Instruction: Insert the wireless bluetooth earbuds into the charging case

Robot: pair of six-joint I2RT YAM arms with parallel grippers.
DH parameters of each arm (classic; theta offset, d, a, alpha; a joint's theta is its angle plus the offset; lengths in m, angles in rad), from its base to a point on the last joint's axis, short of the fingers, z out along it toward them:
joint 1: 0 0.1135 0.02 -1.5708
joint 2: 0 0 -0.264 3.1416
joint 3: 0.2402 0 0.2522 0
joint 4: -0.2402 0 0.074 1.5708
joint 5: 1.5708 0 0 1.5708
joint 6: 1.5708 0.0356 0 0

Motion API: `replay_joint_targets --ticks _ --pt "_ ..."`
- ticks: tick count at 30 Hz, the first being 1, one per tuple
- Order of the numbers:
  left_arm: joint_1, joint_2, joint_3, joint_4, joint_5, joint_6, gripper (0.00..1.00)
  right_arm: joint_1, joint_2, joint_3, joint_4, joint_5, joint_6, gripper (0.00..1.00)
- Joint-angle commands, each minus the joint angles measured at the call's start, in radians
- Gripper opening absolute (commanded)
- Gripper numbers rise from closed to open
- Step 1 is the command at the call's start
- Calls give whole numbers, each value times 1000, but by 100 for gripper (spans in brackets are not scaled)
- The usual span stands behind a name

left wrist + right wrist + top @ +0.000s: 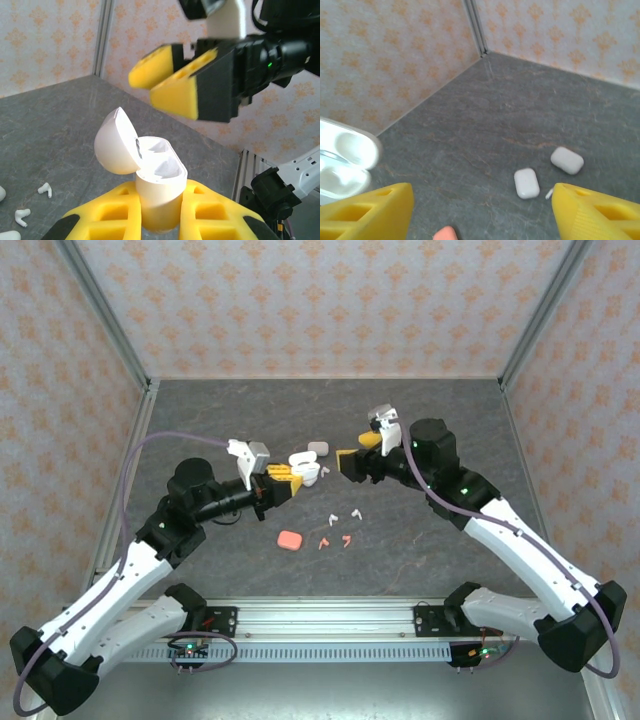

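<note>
White and coral-pink plastic is making up the tiny, hook-shaped, stemmed buds: three white earbuds are lying loose on the table in front of the arms, one of them farther back, and two coral-pink earbuds are resting just nearer the bases, all five apart from one another and outside any case. In the left wrist view white buds are showing at the lower left, very small beside the case. The charging case, glossy white, is standing upright between the yellow fingers of the left gripper, which is clamping its lower body. Its lid is hanging open to the left and two hollow wells are showing inside. The right gripper is hovering above and beyond the open case with its yellow fingers spread wide, holding nothing. The table is showing a dark grey, stone-veined surface. Cream walls with an orange floral print are enclosing it, and metal frame posts are running up the corners. A closed coral-pink case is sitting just left of the coral-pink earbuds, and two closed white cases are lying side by side farther back, beyond the grippers.
</note>
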Motion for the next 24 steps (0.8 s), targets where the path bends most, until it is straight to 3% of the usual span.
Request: replay_joint_targets --ticks 1,9,17,24 --pt "-7 -35 -19 1 4 18 1 -6 1 -50 -50 55 72 71" --pt "-7 -65 -30 1 30 22 0 11 150 -94 -135 3 146 59" --pt "-7 -89 -32 5 38 20 0 72 305 -136 -110 66 162 55" --pt "-6 -93 -27 -3 46 17 0 132 495 -53 -139 96 140 48"
